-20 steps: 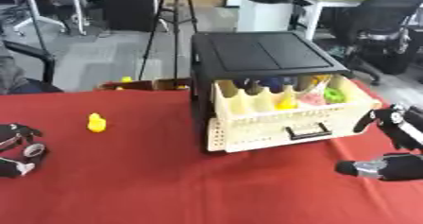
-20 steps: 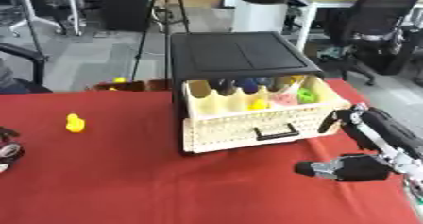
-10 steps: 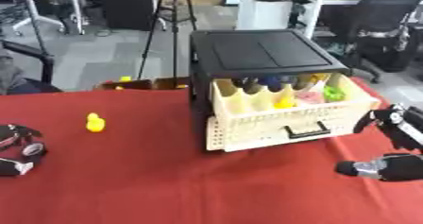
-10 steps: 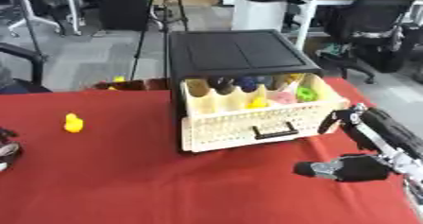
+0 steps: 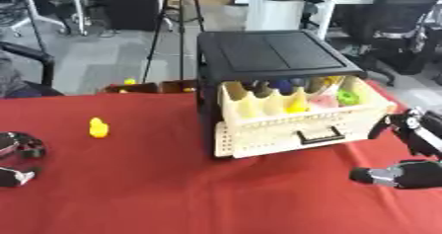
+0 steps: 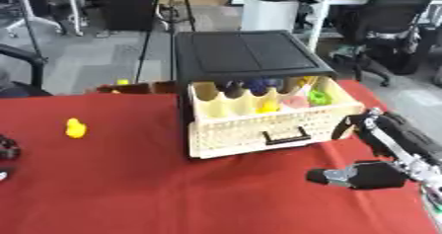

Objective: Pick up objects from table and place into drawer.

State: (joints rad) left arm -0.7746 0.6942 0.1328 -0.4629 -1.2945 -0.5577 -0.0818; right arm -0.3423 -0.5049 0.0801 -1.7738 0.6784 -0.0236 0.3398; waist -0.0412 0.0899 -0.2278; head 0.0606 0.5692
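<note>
We see the cream drawer (image 6: 259,124) pulled open at centre frame, ready for loading. One yellow object (image 5: 98,127) waits at left on the red surface (image 5: 172,188). Our right hand (image 6: 358,175) hovers empty, fingers relaxed; left hand (image 5: 17,151), lower left, grip unclear.

Even, bright indoor light on my view; soft blur throughout; faint shadow beneath the drawer (image 5: 298,122) at frame centre.

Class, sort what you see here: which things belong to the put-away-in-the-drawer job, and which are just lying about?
Job: yellow duck, open drawer with toys inside, black cabinet, right hand, left hand.

Lying about: office chairs, tripod, small yellow thing behind the table.
</note>
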